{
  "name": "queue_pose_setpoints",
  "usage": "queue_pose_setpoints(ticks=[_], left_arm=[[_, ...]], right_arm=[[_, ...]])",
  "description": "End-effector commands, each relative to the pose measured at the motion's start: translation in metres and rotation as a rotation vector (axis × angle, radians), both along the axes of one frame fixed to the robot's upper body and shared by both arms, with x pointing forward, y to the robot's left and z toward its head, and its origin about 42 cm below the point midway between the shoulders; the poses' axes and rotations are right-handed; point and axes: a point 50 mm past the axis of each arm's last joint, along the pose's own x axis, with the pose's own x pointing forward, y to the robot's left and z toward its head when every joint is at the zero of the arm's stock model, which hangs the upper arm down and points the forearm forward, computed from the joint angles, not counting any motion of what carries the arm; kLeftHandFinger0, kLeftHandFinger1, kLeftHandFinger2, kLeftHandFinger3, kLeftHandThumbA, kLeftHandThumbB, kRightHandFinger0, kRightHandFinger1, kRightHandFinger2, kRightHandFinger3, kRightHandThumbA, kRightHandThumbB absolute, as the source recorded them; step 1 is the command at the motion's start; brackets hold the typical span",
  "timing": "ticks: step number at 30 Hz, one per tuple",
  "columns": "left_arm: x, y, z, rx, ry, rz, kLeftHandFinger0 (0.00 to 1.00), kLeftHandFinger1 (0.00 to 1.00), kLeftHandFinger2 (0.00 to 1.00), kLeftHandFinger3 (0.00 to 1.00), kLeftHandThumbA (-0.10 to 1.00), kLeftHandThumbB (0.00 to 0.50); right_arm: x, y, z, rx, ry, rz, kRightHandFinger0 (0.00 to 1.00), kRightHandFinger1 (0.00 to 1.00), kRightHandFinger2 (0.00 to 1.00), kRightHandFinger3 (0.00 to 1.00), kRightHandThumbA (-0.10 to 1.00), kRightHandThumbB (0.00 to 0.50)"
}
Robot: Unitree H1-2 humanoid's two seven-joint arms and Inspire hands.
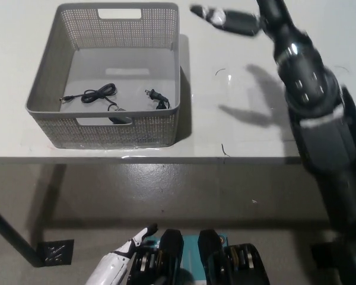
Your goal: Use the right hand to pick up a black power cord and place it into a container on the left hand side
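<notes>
Power cord [110, 102] lying inside the grey mesh basket [47, 101], right hand [234, 21] clear of it.

Black cord rests loosely coiled on the basket floor, toward the basket's front wall, its plug end just right of the coil near the basket's right wall. The basket stands on the white counter [237, 130]. The black right hand is raised over the counter, to the right of the basket and level with its far rim; it holds nothing, fingers extended and apart, though motion blur softens them. The white left hand [127, 255] rests low, well in front of the basket and below the counter edge; its fingers are extended. Judged from this layout, placement is complete; only returning the right arm to rest appears left.
</notes>
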Motion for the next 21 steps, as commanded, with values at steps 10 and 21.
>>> queue_pose_setpoints(ticks=[10, 21], left_arm=[[0.028, 0.017, 0.017, -0.285, 0.015, 0.086, 1.0, 1.0, 1.0, 1.0, 0.94, 0.255], [0.051, 0.018, 0.018, -0.328, -0.017, 0.102, 1.0, 1.0, 1.0, 1.0, 0.93, 0.236]], right_arm=[[-0.274, -0.055, -0.166, 0.58, 0.09, 0.122, 1.0, 1.0, 1.0, 1.0, 1.0, 0.376], [-0.286, -0.058, -0.258, 0.568, 0.297, 0.089, 1.0, 1.0, 1.0, 1.0, 1.0, 0.277]])
